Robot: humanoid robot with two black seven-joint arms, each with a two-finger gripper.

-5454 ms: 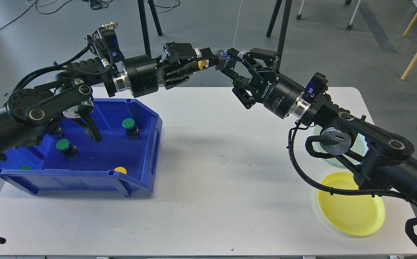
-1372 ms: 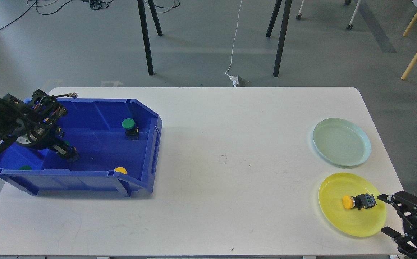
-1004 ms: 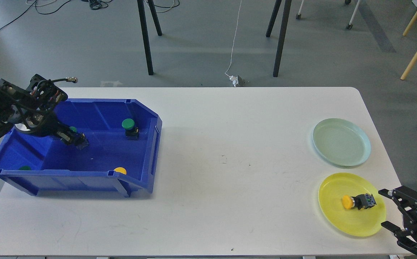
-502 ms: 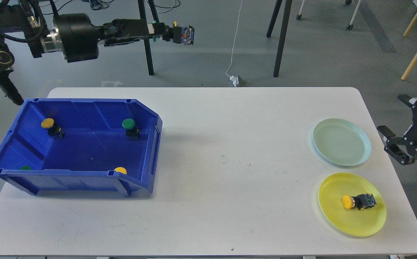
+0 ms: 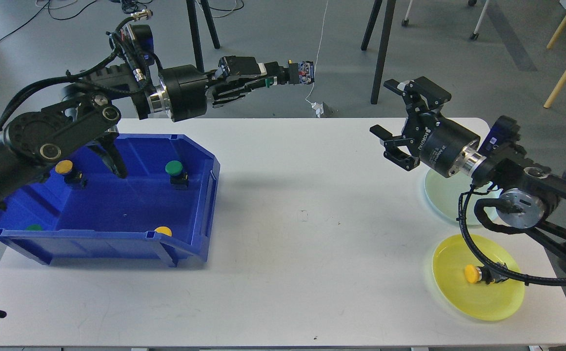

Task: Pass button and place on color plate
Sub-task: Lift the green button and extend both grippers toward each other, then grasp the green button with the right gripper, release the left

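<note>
My left gripper [image 5: 279, 78] is held high over the table's back edge, shut on a green-capped button [image 5: 298, 74] whose body sticks out to the right. My right gripper [image 5: 386, 111] is open and empty, facing left toward that button with a wide gap between them. A yellow button [image 5: 470, 274] lies on its side on the yellow plate [image 5: 475, 304] at the front right. The pale green plate [image 5: 440, 196] behind it is partly hidden by my right arm.
A blue bin [image 5: 185, 246] stands on the left of the white table [image 5: 302, 273]. It holds a yellow button [image 5: 64, 167], a green button [image 5: 174, 169], a yellow cap [image 5: 163, 230] and a green cap [image 5: 33, 227]. My left arm crosses above the bin.
My left gripper moved right and a little lower with the green button. My right gripper came in from the right edge, leftward and up, open toward the button.
</note>
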